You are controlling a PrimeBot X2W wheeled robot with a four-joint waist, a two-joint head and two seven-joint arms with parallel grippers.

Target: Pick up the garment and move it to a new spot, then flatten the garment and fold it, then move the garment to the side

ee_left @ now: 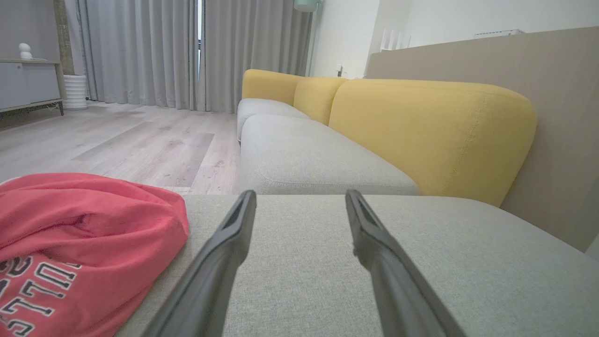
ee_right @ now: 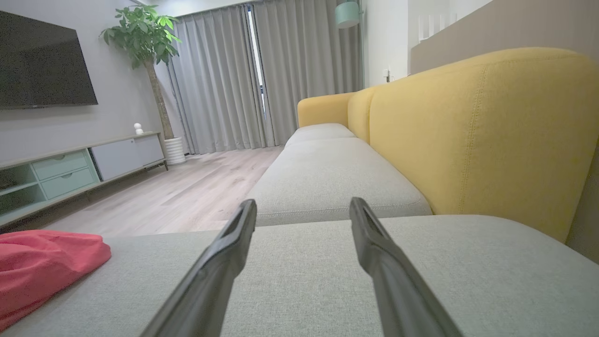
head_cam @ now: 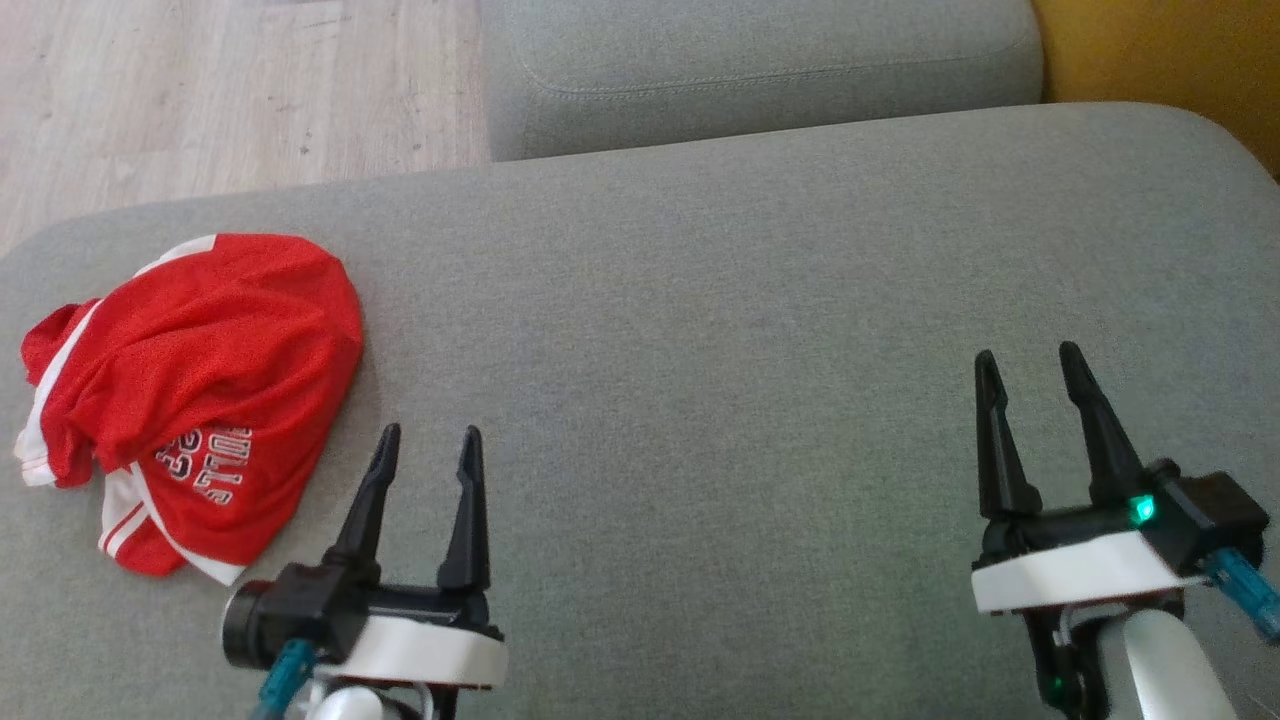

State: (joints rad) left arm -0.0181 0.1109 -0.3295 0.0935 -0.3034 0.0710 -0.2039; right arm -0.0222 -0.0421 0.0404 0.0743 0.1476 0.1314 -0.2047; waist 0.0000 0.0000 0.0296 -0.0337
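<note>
Both dark, long-fingered grippers are seen over the grey fabric sofa cushion (head_cam: 700, 300). The left gripper (head_cam: 430, 432) and the right gripper (head_cam: 1028, 352) are each spread wide, with nothing caught between the fingers. The crumpled red mesh jersey with white trim and lettering (head_cam: 200, 380) is bunched at the cushion's left end, just beside the left gripper but untouched by it, and well apart from the right gripper.

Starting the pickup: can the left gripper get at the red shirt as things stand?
Probably yes. The left gripper is open, and the shirt lies close on its left with only bare cushion between.
</note>
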